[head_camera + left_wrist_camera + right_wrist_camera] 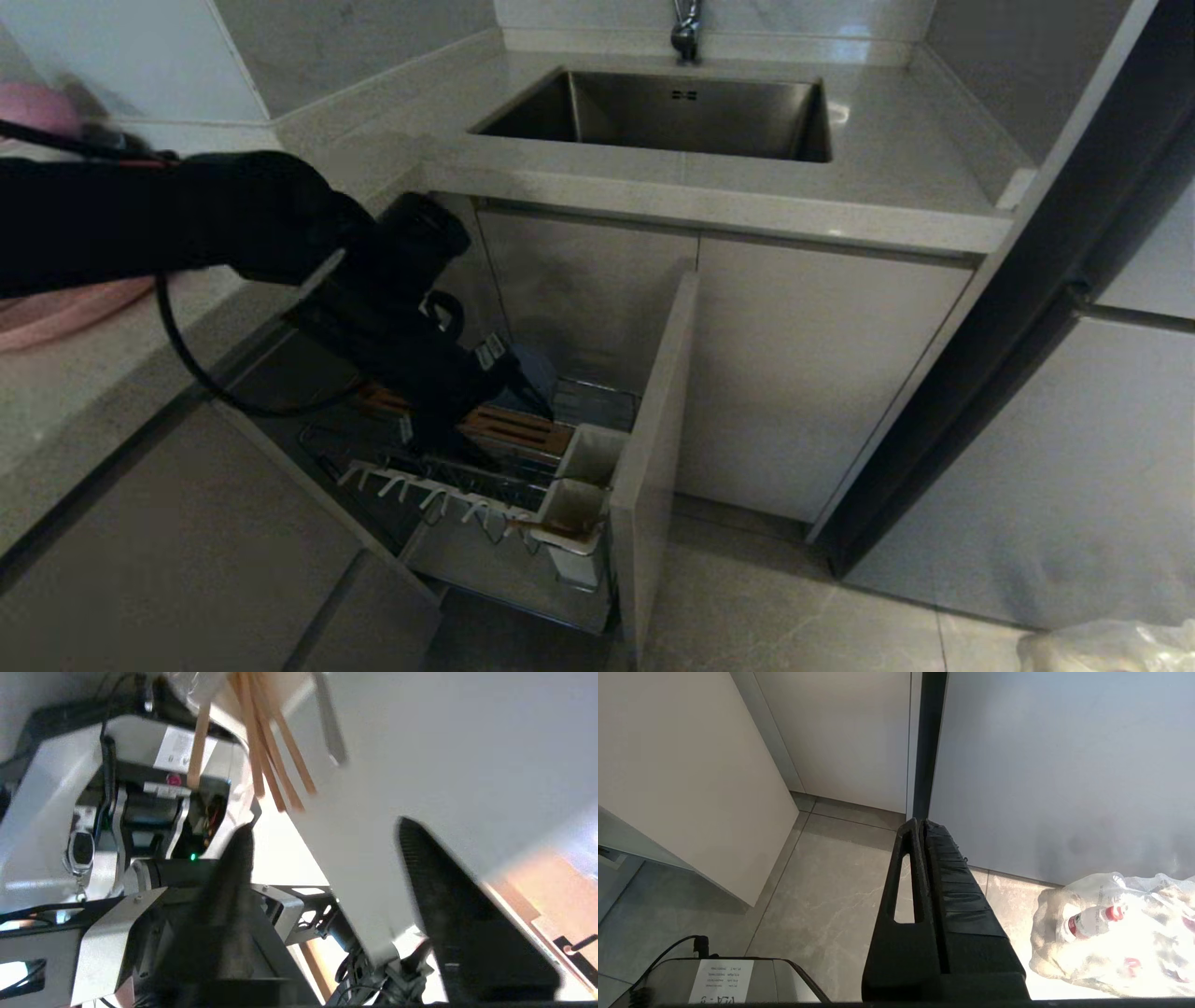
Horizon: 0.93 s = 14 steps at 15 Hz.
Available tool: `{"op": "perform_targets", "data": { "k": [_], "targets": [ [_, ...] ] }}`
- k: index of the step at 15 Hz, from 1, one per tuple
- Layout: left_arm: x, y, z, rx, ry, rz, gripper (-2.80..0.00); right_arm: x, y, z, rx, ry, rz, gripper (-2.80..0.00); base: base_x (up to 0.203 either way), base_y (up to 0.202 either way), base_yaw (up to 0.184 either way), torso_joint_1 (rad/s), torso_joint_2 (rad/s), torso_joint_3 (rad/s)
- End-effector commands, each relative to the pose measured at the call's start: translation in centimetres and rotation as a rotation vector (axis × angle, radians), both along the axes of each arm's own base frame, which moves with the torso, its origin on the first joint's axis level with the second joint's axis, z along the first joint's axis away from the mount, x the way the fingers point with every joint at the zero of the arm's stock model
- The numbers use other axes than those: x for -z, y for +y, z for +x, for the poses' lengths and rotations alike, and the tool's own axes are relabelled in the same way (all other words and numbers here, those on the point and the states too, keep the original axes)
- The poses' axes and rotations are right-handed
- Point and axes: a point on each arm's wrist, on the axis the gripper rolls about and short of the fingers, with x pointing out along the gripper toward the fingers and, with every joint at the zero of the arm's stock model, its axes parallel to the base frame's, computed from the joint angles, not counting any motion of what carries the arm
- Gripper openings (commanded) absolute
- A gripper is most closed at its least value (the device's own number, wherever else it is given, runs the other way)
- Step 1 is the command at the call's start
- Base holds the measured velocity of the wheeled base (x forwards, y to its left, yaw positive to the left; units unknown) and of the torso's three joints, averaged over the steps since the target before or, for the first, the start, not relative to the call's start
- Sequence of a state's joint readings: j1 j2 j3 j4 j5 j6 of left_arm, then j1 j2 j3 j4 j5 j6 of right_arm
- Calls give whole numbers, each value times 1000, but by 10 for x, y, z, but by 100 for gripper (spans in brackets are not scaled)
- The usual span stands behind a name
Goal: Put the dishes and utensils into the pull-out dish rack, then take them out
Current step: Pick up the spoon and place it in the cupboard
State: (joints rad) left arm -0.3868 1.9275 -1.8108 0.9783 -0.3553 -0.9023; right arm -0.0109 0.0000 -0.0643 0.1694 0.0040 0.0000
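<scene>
Head view: you had the left tool (448, 425) down inside the pull-out dish rack (523, 485), over the slotted wooden strip (518, 429) and just behind the white utensil cups (579, 509).
Left tool state: in the left wrist view its two dark fingers (448, 914) stood apart with nothing between them; it (327, 868) held nothing that you could see.
Right tool: the right wrist view showed it (922, 826) pressed shut and empty, hanging over the floor (831, 896) beside a plastic bag of bottles (1115, 928), well apart from the work.
Chopsticks: long, thin, light-brown wooden sticks (273, 760); they stood in a white cup, seen from below in the left wrist view, fanned apart and leaning, not bundled.
Spoon: a slim grey blade (331, 728) showed just beside the sticks; probably the spoon, though blurred.
Bowl: a blue-grey shape (534, 369) sat at the back of the rack, partly hidden by the arm.
Pink plate: only a blurred pink edge (56, 313) showed on the bench (112, 373) at your far left; whether it was the task's plate you could not tell.
Risk one: the open fingers were near the leaning sticks; a sideways swing on the way out could catch them and tip them from the cup.
Risk two: the arm filled the narrow rack, so a hasty lift could knock the wire frame or the beige front panel (653, 448).
Risk three: the smooth, thin sticks would likely slip or scissor in a loose pinch.
</scene>
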Motion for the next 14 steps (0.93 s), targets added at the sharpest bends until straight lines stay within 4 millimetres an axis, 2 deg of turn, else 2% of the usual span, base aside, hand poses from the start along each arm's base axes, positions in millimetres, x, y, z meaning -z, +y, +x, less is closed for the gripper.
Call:
{"op": "perform_targets", "data": {
  "k": [1, 5, 9, 11, 14],
  "targets": [
    [-36, 12, -30, -8, -90, -32, -280, 0, 0, 0, -1, 1, -1, -280, 0, 0, 0, 0, 0, 0],
    [-82, 37, -87, -29, -214, -54, -280, 0, 0, 0, -2, 1, 0, -280, 0, 0, 0, 0, 0, 0],
    [-130, 86, -158, -172, -464, -42, -280, 0, 0, 0, -1, 1, 0, -280, 0, 0, 0, 0, 0, 0],
    [-150, 115, -190, -281, -609, 21, -280, 0, 0, 0, -1, 1, 0, -280, 0, 0, 0, 0, 0, 0],
    [-165, 137, -234, -381, -796, 222, -280, 0, 0, 0, -1, 1, -1, -280, 0, 0, 0, 0, 0, 0]
  ]
}}
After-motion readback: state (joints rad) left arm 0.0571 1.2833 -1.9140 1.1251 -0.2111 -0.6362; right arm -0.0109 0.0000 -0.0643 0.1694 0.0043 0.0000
